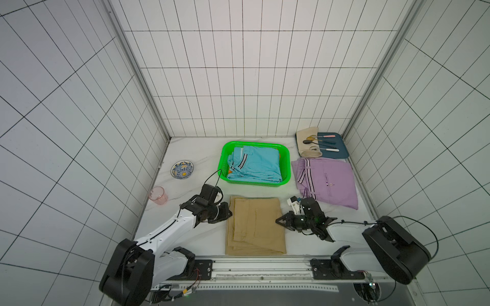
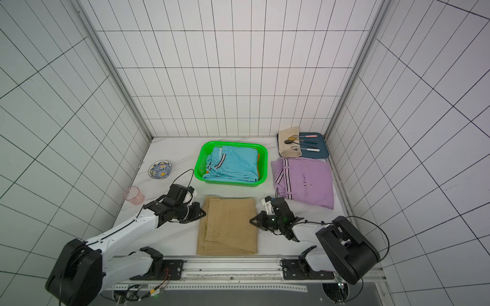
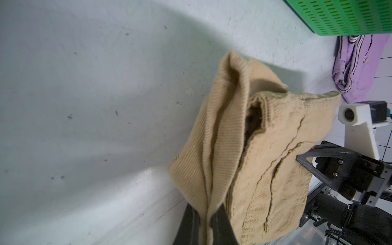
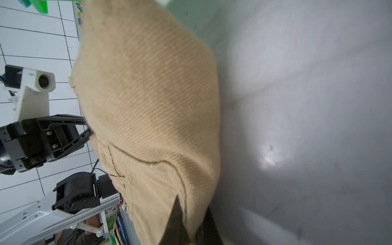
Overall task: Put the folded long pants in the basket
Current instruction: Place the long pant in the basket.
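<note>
While left gripper and right gripper each clamp an opposite edge of the khaki pants, that pair spans between the jaws, short of the basket. Light blue pants and orange pants lie inside it. Lilac pants sit outside, beyond the right jaws. Roughly halfway.

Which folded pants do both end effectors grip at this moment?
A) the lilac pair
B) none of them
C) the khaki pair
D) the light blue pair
C: the left end effector and the right end effector each pinch an edge of the khaki pants, as the wrist views show.
</note>
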{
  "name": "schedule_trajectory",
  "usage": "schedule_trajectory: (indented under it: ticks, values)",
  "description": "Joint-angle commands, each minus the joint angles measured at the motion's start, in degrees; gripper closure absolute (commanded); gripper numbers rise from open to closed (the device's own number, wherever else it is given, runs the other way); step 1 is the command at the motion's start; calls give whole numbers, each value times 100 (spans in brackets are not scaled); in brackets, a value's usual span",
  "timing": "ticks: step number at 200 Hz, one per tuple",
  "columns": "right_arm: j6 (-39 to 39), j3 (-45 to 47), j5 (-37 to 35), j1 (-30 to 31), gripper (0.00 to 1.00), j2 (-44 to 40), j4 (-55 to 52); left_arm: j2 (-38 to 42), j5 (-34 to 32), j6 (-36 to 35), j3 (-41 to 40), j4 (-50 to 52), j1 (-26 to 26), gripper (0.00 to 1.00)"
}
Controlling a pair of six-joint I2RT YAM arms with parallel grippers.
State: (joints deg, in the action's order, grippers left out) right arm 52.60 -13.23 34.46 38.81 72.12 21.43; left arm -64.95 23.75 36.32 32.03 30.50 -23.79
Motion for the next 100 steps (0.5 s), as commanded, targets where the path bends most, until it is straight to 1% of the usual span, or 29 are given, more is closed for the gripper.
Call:
schedule_trajectory:
  ticks: [1, 13, 16, 26, 46, 59, 72, 100]
  values:
    - [-300, -548, -469, 230, 100, -1120, -1718, 351, 208, -40, 442, 376, 12, 100]
    - [-306, -803, -757, 289, 100, -1790, -2517, 528, 220, -41, 718, 657, 11, 100]
    - [-453, -867, -821, 295, 100, -1943, -2677, 573, 218, -47, 788, 745, 7, 100]
    - [-516, -1089, -936, 294, 100, -2365, -3109, 676, 226, -80, 1089, 1021, 14, 100]
    - [-648, -1743, -1005, 288, 100, -2782, -3864, 749, 250, -146, 1863, 1553, 26, 100]
    - [-735, -2255, -1075, 286, 100, -2809, -4201, 707, 176, -151, 2435, 1751, 32, 100]
    - [-860, -2804, -1087, 285, 100, -2646, -4424, 521, 85, -252, 3182, 2065, 86, 100]
    - [-1251, -4056, -1311, 239, 100, -1896, -4861, -177, -134, -435, 4875, 2699, 127, 100]
